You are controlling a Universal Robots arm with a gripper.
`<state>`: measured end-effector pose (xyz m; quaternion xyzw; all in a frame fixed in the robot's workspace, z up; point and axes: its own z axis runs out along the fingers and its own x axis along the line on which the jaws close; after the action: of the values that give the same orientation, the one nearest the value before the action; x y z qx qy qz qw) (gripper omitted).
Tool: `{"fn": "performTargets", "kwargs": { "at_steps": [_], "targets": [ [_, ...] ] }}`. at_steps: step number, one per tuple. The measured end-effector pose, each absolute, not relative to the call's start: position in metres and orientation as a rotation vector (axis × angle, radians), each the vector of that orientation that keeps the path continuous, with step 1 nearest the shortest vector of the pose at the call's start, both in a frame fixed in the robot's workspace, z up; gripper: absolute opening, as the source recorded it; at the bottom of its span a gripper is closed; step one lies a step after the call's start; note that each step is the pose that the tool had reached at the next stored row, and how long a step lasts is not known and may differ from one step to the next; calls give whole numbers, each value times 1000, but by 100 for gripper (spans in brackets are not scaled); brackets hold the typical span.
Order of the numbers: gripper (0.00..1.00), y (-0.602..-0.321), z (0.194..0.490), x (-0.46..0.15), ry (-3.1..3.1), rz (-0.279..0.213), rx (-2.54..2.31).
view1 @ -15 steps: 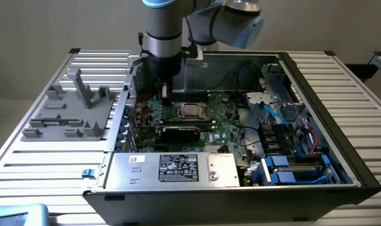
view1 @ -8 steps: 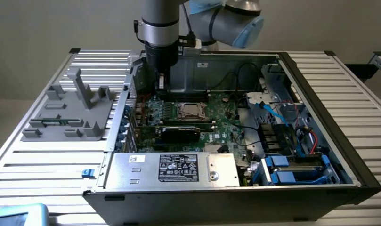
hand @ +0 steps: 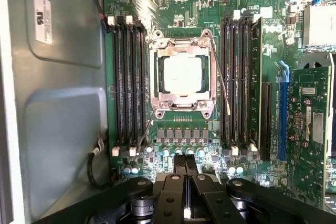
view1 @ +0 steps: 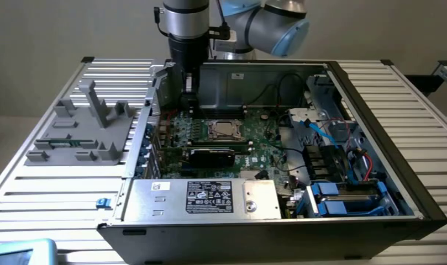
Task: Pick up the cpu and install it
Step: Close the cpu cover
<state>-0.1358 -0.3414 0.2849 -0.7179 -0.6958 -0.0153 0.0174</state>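
Observation:
The cpu (hand: pixel 182 73), a square chip with a shiny silver top, lies flat in the motherboard socket, ringed by the socket's metal frame (hand: pixel 181 105). In the exterior view the cpu (view1: pixel 225 129) sits mid-board inside the open computer case. My gripper (hand: pixel 186 165) hovers above the board to one side of the socket, its two black fingers pressed together with nothing between them. In the exterior view the gripper (view1: pixel 188 106) hangs over the board near the case's back wall, towards the exterior view's left of the socket.
Memory slots (hand: pixel 128 82) flank the socket on both sides. A thin wire lever (hand: pixel 220 80) slants beside the frame. A grey plastic fixture (view1: pixel 83 130) stands on the table at the exterior view's left. The power supply (view1: pixel 201 197) fills the case front; cables and drive bays (view1: pixel 334 165) crowd its right.

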Motion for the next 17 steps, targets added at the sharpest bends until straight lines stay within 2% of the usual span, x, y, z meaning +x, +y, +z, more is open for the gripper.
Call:
{"fn": "performTargets", "kwargs": {
  "at_steps": [8, 17],
  "targets": [
    [11, -334, 301, -146, -2167, -60, -2236],
    [11, -333, 301, -147, -2168, -62, -2237]
  ]
}}
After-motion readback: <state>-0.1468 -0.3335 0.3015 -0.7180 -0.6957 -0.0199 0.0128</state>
